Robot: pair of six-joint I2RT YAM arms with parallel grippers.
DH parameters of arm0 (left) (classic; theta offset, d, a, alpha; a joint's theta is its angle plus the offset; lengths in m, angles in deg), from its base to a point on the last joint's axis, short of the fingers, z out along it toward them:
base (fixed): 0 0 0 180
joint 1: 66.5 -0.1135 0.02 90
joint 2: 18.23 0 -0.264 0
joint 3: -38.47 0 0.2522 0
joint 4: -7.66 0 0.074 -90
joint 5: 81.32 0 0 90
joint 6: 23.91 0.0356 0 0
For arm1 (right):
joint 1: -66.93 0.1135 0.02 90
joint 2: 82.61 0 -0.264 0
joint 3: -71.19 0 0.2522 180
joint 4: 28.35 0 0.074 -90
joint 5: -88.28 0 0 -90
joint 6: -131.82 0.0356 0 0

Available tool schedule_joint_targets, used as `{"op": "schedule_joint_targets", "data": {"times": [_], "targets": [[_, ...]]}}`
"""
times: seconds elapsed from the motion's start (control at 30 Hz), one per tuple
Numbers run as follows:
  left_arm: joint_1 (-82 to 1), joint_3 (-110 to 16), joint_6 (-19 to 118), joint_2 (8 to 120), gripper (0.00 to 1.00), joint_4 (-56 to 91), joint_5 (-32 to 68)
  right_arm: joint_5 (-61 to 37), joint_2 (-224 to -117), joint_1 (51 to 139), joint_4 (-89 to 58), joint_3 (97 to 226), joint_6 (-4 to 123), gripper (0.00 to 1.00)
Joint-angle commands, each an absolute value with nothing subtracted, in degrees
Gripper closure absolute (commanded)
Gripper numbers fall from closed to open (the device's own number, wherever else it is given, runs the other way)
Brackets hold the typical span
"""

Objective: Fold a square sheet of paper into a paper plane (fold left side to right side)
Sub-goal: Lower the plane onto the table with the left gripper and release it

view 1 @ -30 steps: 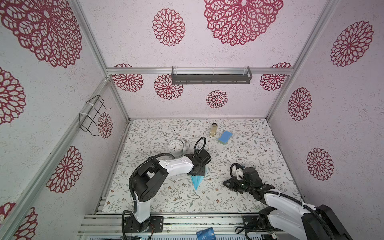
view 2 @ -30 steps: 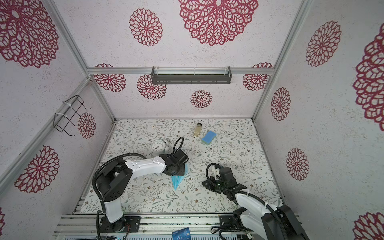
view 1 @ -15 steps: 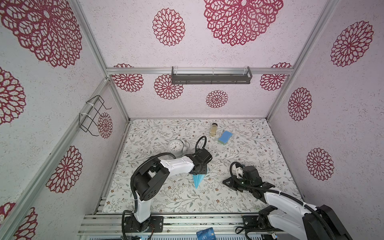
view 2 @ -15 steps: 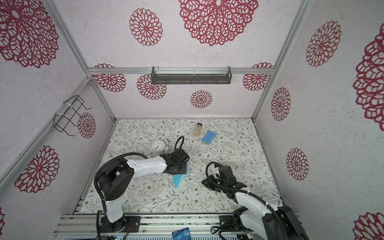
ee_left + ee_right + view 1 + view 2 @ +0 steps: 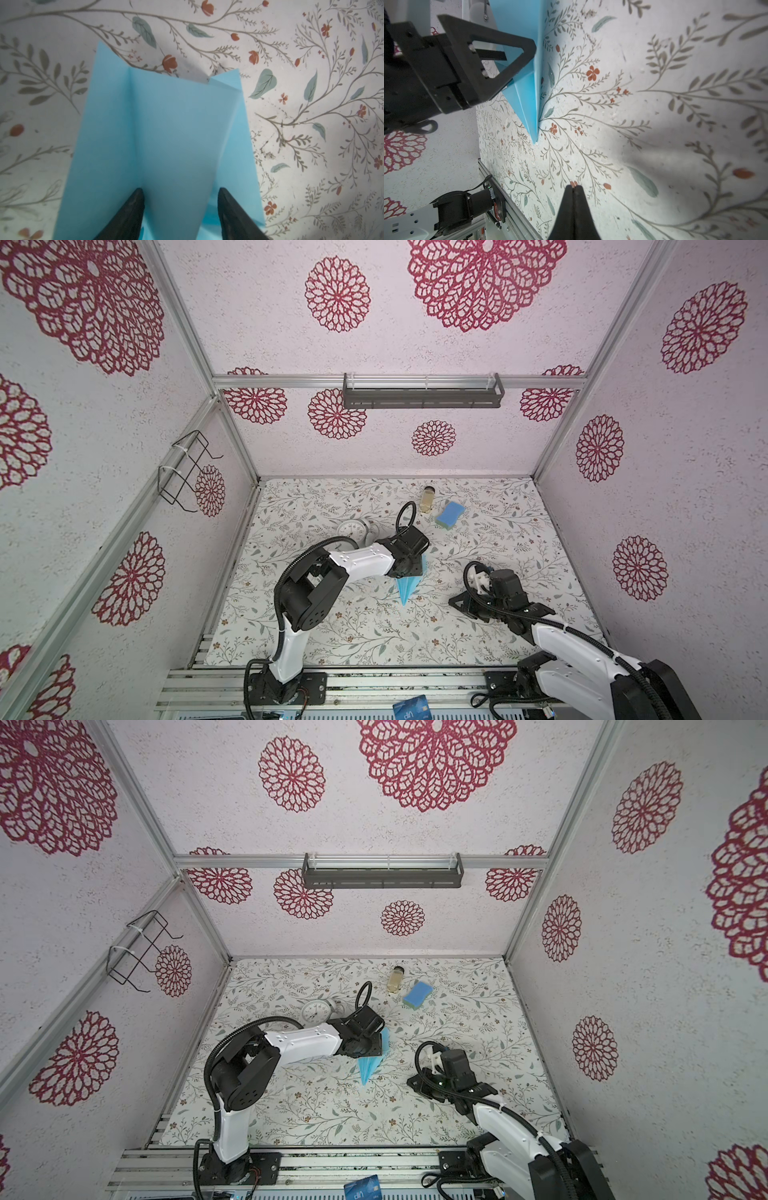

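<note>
**Left gripper bearing on the folded dart; right gripper idle**

Near the middle of the floral table [image 5: 519,539] lies the paper plane [image 5: 406,591], its nose pointing toward 6 o'clock, the robot's side. The left gripper [image 5: 179,193] bears on the tail end with its jaws spread. One fingertip sits on each crease bordering the middle panel, and nothing looks pinched between them. Set so, it probably pins the layers down while one wing edge stands up at its 3 o'clock side. The right gripper [image 5: 573,188], clenched on nothing, hovers at 3 o'clock of the nose, well apart, likely parked clear until a crease needs pressing. The white clock [image 5: 351,529] sits at 10 o'clock of the left gripper and the blue sponge [image 5: 450,514] at 1 o'clock, both outside the work. Against the frame a second earlier, the left gripper and the plane have crept slightly toward 1 o'clock. The right gripper has hardly moved.
</note>
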State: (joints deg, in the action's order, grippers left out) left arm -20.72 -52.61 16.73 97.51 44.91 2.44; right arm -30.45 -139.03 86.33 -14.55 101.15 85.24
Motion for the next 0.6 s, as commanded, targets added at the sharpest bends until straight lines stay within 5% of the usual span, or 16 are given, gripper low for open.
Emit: {"op": "schedule_joint_targets", "data": {"times": [0.0,0.17,0.23,0.43,0.5,0.57], "targets": [[-21.6,-55.1,17.9,94.8,0.39,45.9,1.7,-30.2,-136.9,84.9,-12.0,103.5,83.4,1.0],[-22.5,-56.6,20.3,87.0,0.36,48.3,-0.5,-30.3,-135.1,83.3,-9.1,104.9,82.6,0.99],[-22.8,-57.0,21.6,83.8,0.35,49.4,-1.7,-29.9,-134.4,82.9,-7.5,105.6,82.0,0.9],[-23.8,-55.6,26.0,72.4,0.3,52.4,-7.8,-26.6,-132.0,82.6,-1.7,109.4,78.9,0.44],[-24.0,-53.7,27.8,67.7,0.29,52.6,-12.4,-22.8,-131.6,82.6,1.6,112.0,77.1,0.09],[-24.3,-50.9,29.4,63.2,0.24,51.9,-17.3,-18.1,-131.6,82.6,4.4,114.5,75.5,0.01]]}}
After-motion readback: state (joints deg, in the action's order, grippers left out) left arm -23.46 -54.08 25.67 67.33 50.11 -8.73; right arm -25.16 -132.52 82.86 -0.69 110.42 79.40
